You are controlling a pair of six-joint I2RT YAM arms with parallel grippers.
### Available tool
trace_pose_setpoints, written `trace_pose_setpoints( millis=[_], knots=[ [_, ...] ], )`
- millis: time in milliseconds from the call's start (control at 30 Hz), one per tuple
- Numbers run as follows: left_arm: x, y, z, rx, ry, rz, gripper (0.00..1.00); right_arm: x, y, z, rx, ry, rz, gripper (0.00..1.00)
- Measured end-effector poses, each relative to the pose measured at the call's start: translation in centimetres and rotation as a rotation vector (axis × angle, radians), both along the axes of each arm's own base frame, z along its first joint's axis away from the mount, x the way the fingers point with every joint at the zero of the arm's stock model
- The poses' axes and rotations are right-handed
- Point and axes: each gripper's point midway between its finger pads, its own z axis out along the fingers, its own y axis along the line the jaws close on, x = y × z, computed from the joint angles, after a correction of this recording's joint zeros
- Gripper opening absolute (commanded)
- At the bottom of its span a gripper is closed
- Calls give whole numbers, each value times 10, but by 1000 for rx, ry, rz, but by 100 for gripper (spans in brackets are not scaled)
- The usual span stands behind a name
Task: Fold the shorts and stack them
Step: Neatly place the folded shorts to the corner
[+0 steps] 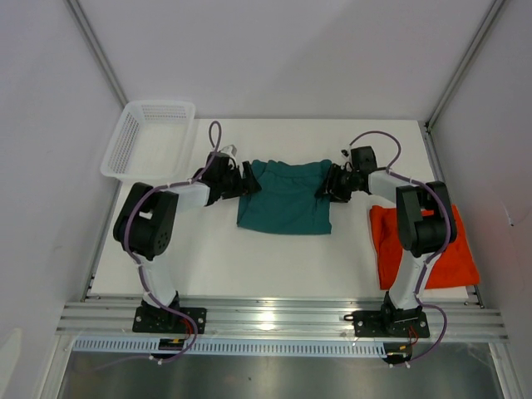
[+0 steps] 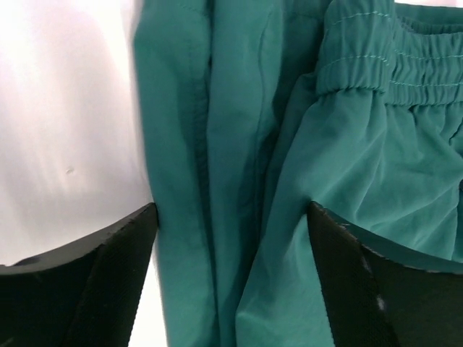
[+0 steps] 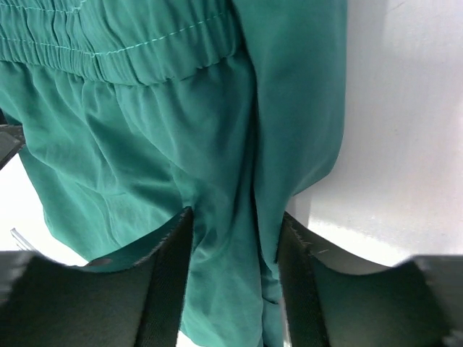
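Left claw (image 2: 231, 211) is gaping wide astride one edge of the teal shorts (image 1: 287, 199). Right claw (image 3: 235, 217) is sitting narrower around the opposite fold; gripping or not, I cannot tell. Orange shorts (image 1: 455, 256) are waiting to the right of my right claw, with folding unfinished and nothing stacked.

top: high, looking down, whole scene | wrists: close, facing each other | shared: teal shorts (image 1: 287, 199)

**Lighting and image quality.** The top view showed bright, even overhead light, soft shadows beneath the arms (image 1: 150, 224) and a glare patch on the near aluminium rail (image 1: 266, 317). In both wrist views the bench (image 2: 65, 108) burned out to white. In the left wrist view, the edge of the teal shorts (image 2: 362, 166) was slightly smeared, and the fingers (image 2: 79, 289) of the left tool (image 2: 231, 210) appeared near-black and soft-focused.
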Motion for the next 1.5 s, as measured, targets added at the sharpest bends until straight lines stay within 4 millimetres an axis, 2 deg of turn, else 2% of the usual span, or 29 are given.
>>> trace_pose_setpoints(
  millis=[100,167,200,300,367,433,467,533,600,767,900,1067,1200,1333,1433,1500],
  knots=[
    [1,-6,-1,-6,-9,-15,73,-1,2,-1,-8,-2,2,44],
    [-1,-11,-2,-13,-5,-26,60,-1,2,-2,-21,-1,-1,38],
    [-2,-13,-4,-12,-1,-32,49,-1,1,-3,-29,-1,-3,35],
    [-8,-21,-7,-11,6,-52,33,-1,-1,-5,-54,3,-11,24],
    [-10,-25,-6,-10,4,-62,32,-2,-1,-7,-76,6,-14,20],
    [-12,-30,-6,-9,2,-72,26,-2,0,-7,-100,6,-14,16],
    [-13,-32,-6,-8,0,-75,23,-2,1,-6,-114,5,-13,8],
    [-14,-36,-6,-2,-7,-77,10,-1,4,-5,-148,-6,-7,0],
    [-15,-40,-6,4,-15,-83,0,-2,8,-4,-171,-10,2,0],
    [-20,-49,-6,22,-23,-83,0,-4,0,0,-232,-10,-25,0],
    [-32,-62,4,38,-25,-84,0,-8,-15,21,-290,-27,-67,0],
    [-63,-108,42,-22,-70,-129,0,-6,-41,77,-370,-97,-158,0],
    [-94,-156,67,-67,-111,-187,0,-16,-75,116,-412,-141,-270,0],
    [-124,-209,98,-129,-159,-259,0,-31,-126,155,-448,-189,-426,0],
    [-133,-256,130,-197,-209,-314,0,-48,-175,180,-505,-212,-580,0],
    [-140,-284,143,-233,-236,-345,0,-61,-202,190,-545,-208,-672,0]
  ],
)
